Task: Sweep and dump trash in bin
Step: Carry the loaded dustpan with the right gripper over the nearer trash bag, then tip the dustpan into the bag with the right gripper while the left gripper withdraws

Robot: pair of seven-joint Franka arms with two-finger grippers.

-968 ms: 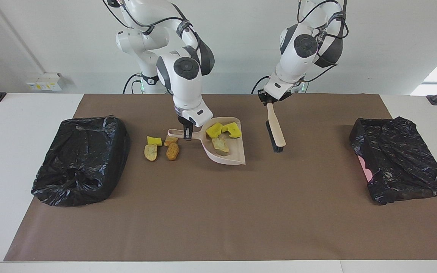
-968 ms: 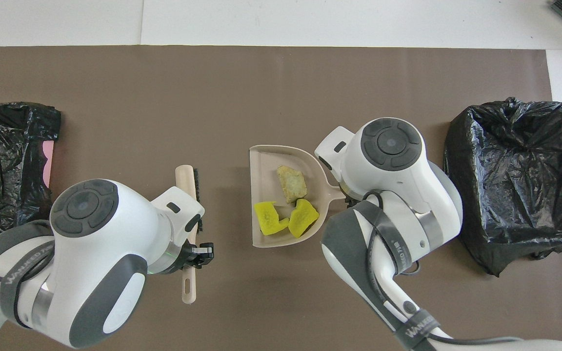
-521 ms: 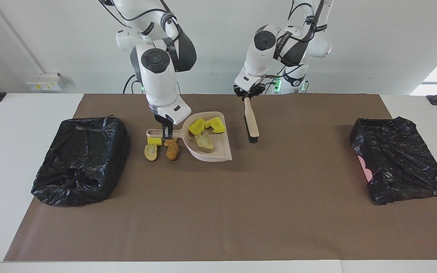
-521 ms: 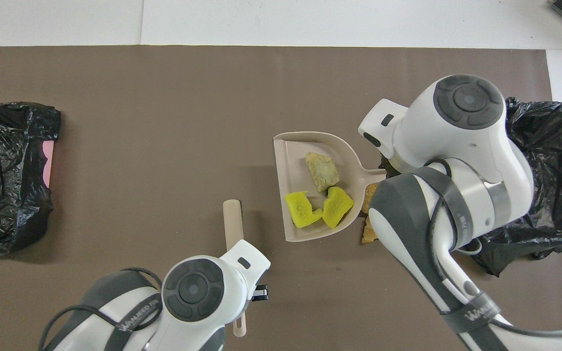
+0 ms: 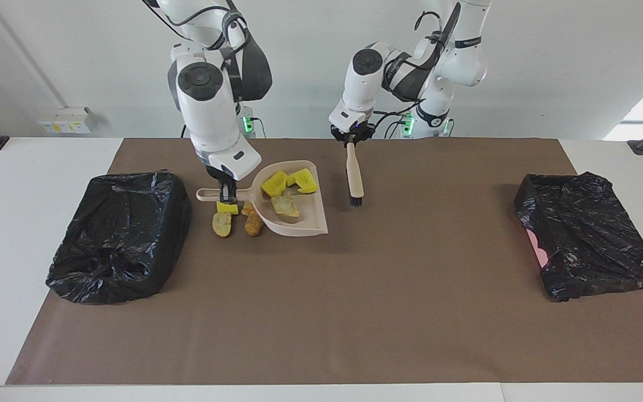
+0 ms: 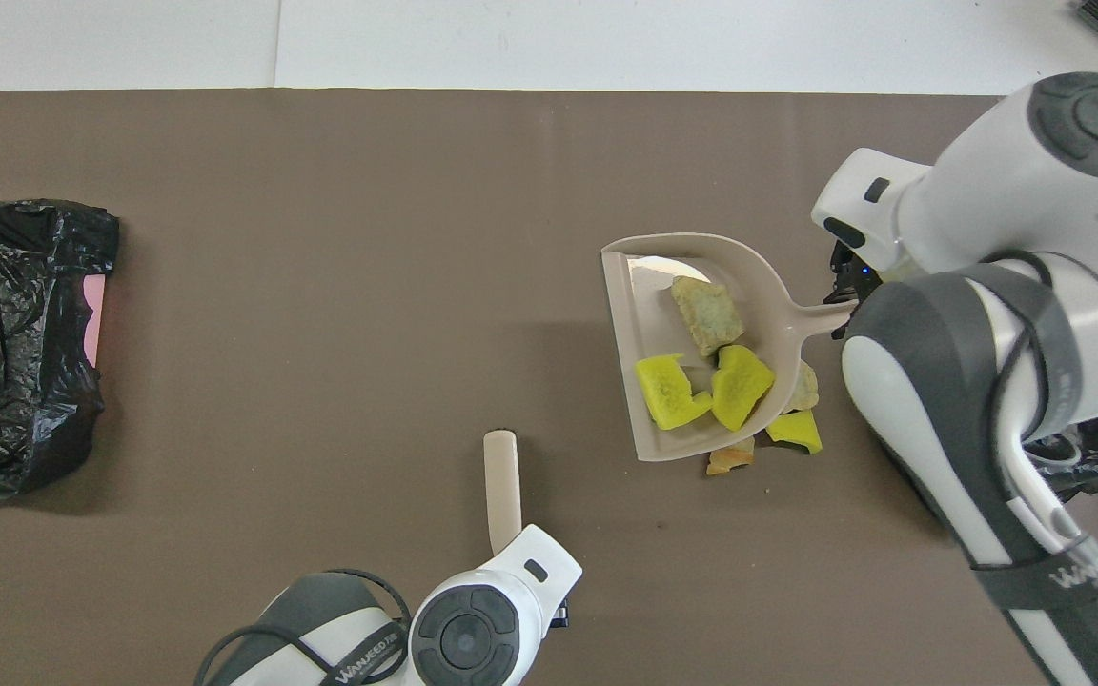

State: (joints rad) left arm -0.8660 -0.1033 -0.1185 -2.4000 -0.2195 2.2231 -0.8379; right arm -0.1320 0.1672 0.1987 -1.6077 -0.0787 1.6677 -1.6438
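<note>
Both arms have swung toward the right arm's end of the table, dustpan (image 5: 293,209) raised and loaded.
Right claw (image 5: 225,195) clenched on the pan handle, which points at the nearby bin (image 5: 118,234); three trash pieces (image 5: 282,190) ride inside, four (image 5: 235,218) lie on the mat under the handle. Left claw (image 5: 350,140) grips the brush (image 5: 354,176), bristles down, held nearly level.
</note>
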